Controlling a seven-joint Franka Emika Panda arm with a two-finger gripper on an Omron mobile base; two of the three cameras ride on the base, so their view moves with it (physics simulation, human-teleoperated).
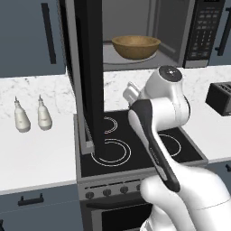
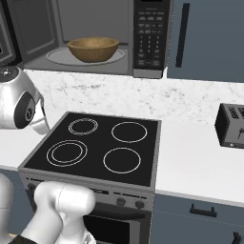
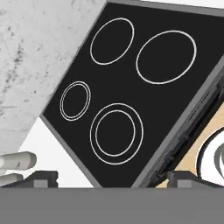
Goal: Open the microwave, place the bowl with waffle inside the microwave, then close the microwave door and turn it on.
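Bowl point(image 1: 136, 46) is the point of interest, but working outward from the robot, the gripper point(image 3: 113, 177) is hanging over the black cooktop point(image 3: 131, 92) with its two dark fingertips point(image 3: 43, 178) standing wide apart and nothing lying between them; in the hand view they are framing the four white burner rings from above, and two pale bottle tips point(image 3: 17, 161) are poking in at the lower left edge over the white counter point(image 3: 30, 52). Just below the cooktop, the oven's row of knobs point(image 1: 107, 192) is showing along its front. To the left of the stove, two small white bottles point(image 1: 32, 115) are standing side by side on the white counter, and to the right a small black toaster point(image 2: 232, 126) is sitting near the wall. Farther back and higher, the microwave point(image 2: 95, 33) is standing with the microwave door point(image 1: 89, 72) swung fully out toward the camera. Inside the grey cavity, the brown wooden bowl is resting upright on the round glass plate point(image 2: 57, 56); whether the waffle is lying in it I cannot tell from these angles. The keypad strip point(image 2: 149, 33) is running down the right of the opening.
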